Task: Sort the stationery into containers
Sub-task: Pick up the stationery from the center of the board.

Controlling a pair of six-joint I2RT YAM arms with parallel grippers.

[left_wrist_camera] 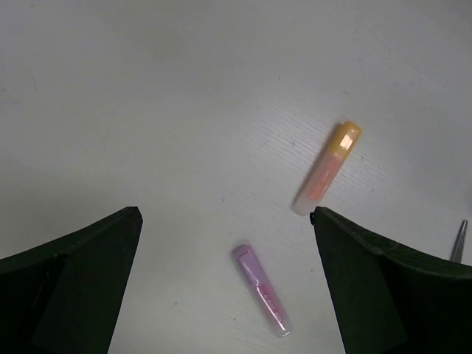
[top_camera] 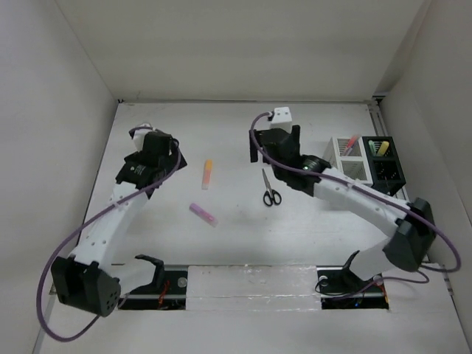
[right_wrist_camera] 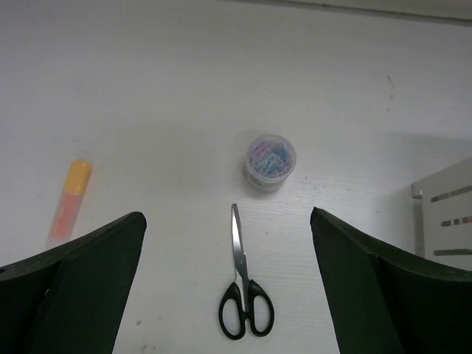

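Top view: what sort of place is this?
Likely a lab robot cell: plain white walls box in the table, arms bolted at its near edge, scissors and an orange highlighter laid out.

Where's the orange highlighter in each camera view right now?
Top external: orange highlighter centre-left, left of the scissors.
Left wrist: orange highlighter right of centre, above the purple highlighter.
Right wrist: orange highlighter at far left, mid-height.
Shared landmark: scissors, to its right in every view.
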